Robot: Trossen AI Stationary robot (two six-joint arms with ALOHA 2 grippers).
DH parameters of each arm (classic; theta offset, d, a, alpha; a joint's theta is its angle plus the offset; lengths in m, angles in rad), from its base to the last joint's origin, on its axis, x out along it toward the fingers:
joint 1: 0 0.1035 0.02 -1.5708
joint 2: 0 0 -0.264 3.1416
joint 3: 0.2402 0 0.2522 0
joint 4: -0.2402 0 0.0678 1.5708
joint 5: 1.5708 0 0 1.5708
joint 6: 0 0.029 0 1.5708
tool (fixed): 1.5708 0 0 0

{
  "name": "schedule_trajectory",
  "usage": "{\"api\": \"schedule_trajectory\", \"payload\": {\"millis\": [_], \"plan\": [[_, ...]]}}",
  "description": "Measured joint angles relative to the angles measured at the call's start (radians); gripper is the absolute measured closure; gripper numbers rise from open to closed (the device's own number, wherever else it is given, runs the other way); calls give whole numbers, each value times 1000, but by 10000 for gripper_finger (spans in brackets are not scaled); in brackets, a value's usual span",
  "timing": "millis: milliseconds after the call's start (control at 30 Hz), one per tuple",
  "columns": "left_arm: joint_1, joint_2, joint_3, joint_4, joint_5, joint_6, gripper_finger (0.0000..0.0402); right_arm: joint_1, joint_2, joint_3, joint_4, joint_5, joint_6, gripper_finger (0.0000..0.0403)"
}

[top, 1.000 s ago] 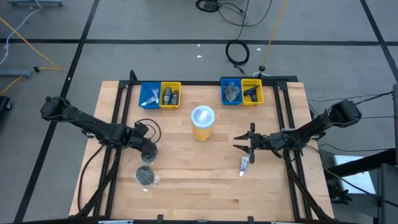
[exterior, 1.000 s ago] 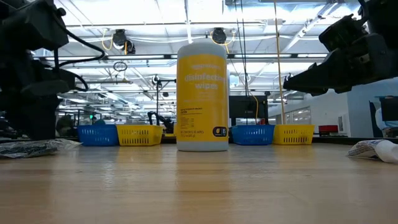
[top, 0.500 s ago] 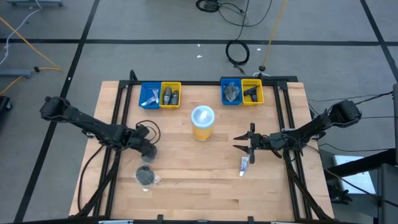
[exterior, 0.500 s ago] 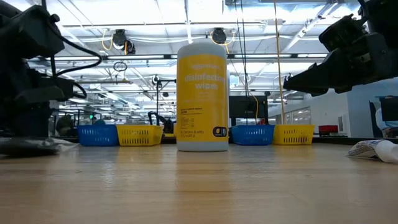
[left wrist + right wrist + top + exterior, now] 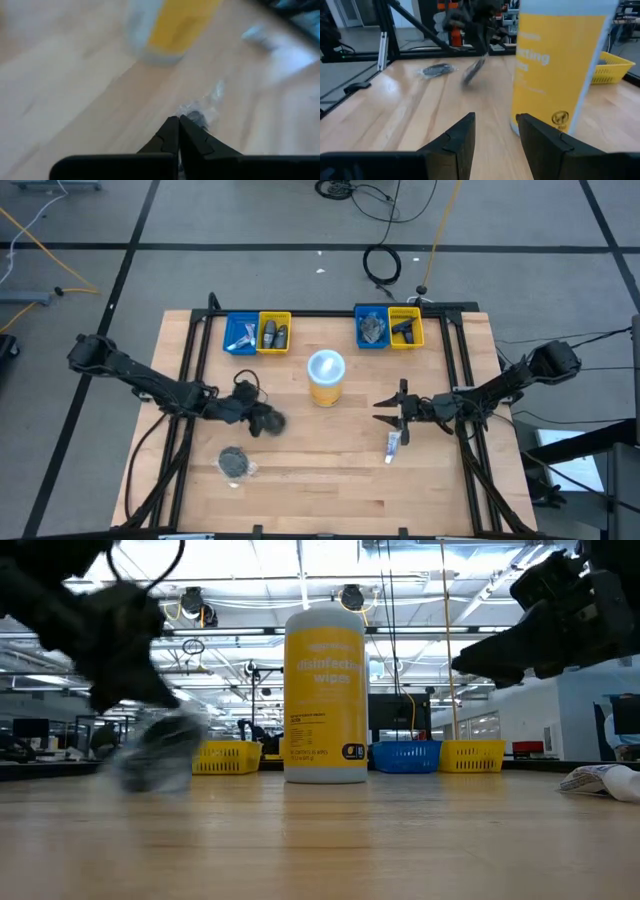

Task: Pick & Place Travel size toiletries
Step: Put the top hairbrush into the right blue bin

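My left gripper (image 5: 256,418) is shut on a dark round disc in clear wrap (image 5: 271,422), left of the yellow wipes canister (image 5: 326,376). The low view shows this disc (image 5: 155,750) blurred below the gripper. A second wrapped disc (image 5: 233,464) lies flat on the table nearer the front edge. My right gripper (image 5: 386,412) stands open right of the canister, holding nothing. A white tube with a blue end (image 5: 393,445) lies on the table just in front of it. My left gripper pinches the clear wrap (image 5: 192,114) at the disc's edge between its two shut fingertips. The fingers slant down from the table's left. The disc (image 5: 474,71) hangs tilted below them and looks lifted off the table.
Two pairs of blue and yellow bins stand at the far edge, the left pair (image 5: 257,333) and the right pair (image 5: 389,328), each with small items inside. The tall yellow canister stands mid-table between the arms. Bare wood lies in front of it.
My left gripper has shut on the wrapped disc and swung with it toward the table's right, nearing the canister. The disc has come up off the spot where it lay. The other disc and my right arm have kept still.
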Motion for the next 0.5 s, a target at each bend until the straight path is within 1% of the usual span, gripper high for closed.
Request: {"api": "schedule_trajectory", "payload": {"millis": [167, 267, 367, 500], "plan": [[-5, 119, 0, 354, -30, 201, 401, 1, 6, 78, -151, 1, 20, 261], [-5, 213, 2, 540, -29, 294, 400, 1, 42, 127, -247, -2, 43, 252], [-5, 304, 39, 618, -27, 351, 401, 1, 123, 173, -252, -1, 52, 231], [-5, 405, 116, 618, -18, 393, 400, 1, 268, 240, -183, 2, 44, 191]]}}
